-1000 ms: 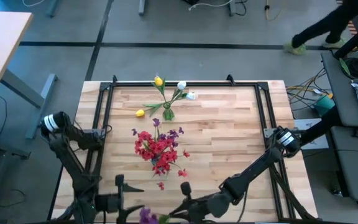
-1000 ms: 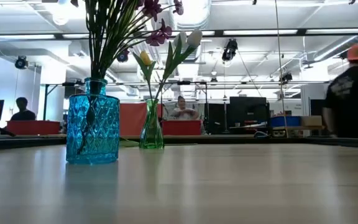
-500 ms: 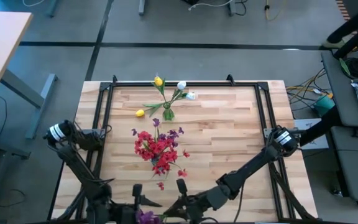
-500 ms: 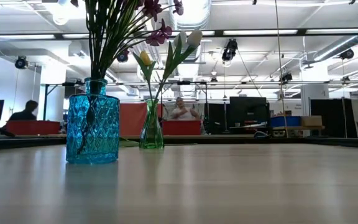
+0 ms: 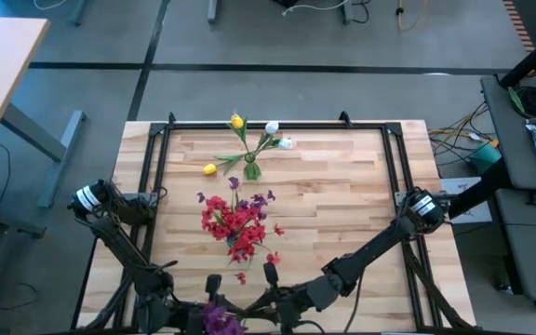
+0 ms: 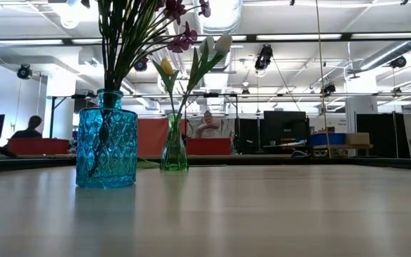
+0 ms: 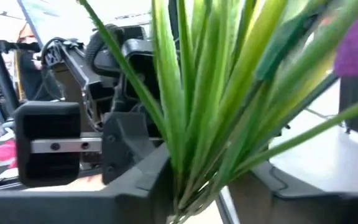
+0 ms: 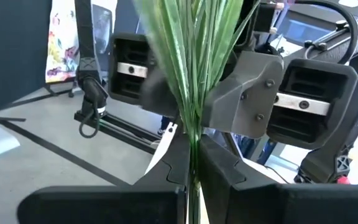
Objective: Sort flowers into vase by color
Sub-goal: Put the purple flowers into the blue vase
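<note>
My right gripper (image 8: 192, 163), bottom centre of its wrist view, is clamped tight on the green stem bundle (image 8: 194, 68) of a purple flower (image 5: 218, 319). The stems run straight up out of the fingers. My left gripper (image 5: 203, 300) sits just beside it at the bottom edge of the high view, fingers part-way apart around the same stems; contact unclear. Blue vase (image 6: 106, 138) with red and purple flowers lies up-frame, mid-surface (image 5: 342, 186), the green vase (image 6: 174, 145) beyond. Right arm is nearer
</note>
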Robot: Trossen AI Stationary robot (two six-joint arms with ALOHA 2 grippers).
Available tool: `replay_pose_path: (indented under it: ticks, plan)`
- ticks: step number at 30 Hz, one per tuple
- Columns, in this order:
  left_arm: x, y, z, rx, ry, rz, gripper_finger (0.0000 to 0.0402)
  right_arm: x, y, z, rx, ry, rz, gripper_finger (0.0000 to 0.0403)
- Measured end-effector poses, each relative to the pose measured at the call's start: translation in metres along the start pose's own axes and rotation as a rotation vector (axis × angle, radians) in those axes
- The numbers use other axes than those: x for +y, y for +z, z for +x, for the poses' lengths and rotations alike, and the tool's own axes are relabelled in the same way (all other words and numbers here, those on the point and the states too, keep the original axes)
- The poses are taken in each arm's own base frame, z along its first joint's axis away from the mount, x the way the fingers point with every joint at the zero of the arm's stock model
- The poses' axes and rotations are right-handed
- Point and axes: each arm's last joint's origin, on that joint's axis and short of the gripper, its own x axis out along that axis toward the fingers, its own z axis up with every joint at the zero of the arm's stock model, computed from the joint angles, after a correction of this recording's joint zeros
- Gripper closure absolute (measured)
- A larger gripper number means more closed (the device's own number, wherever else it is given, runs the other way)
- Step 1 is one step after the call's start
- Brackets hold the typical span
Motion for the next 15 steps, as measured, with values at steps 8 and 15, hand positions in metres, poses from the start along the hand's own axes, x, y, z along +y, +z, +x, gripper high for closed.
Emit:
replay_pose_path:
  ticks: [8, 15]
  plan:
    - [0.0016, -0.0008, -0.0003, 0.017, 0.063, 0.032, 0.0391, 0.0000, 0.0003, -0.0001, -0.002, -0.003, 0.023, 0.0372]
    - [0.0034, -0.0019, -0.0010, 0.038, 0.134, 0.054, 0.0396, -0.0028, -0.0019, -0.0004, 0.047, -0.116, 0.056, 0.0287]
